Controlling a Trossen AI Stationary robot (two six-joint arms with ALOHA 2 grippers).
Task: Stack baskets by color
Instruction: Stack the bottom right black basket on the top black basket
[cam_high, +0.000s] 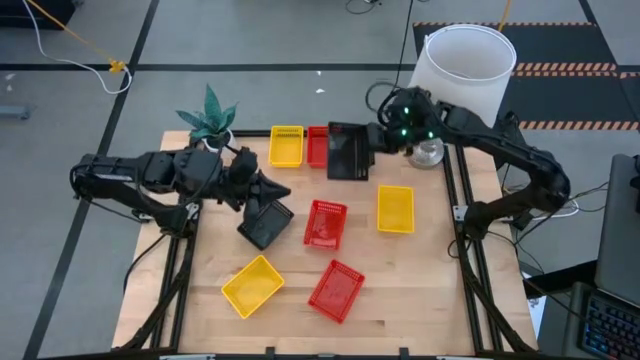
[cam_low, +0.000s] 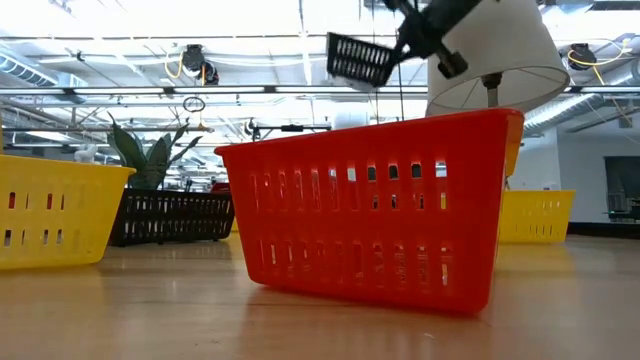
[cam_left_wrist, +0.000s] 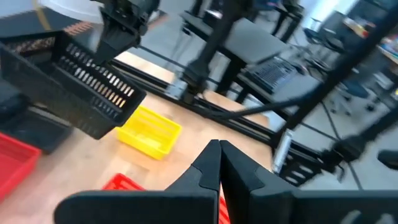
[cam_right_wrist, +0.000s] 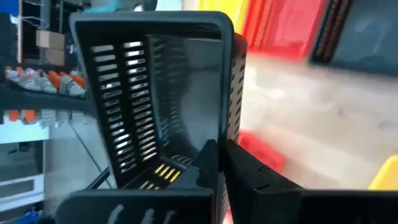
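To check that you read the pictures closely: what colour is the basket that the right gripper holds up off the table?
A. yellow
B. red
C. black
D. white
C: the right gripper is shut on the wall of a black basket, which hangs high above the table in the low view.

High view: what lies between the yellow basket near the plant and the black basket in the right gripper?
A red basket, seen in the high view, between that yellow basket and the black basket the right gripper holds.

A white lampshade (cam_high: 465, 66) stood at the worktop's (cam_high: 420, 290) far right corner. A green plant (cam_high: 209, 117) stood at the far left corner.
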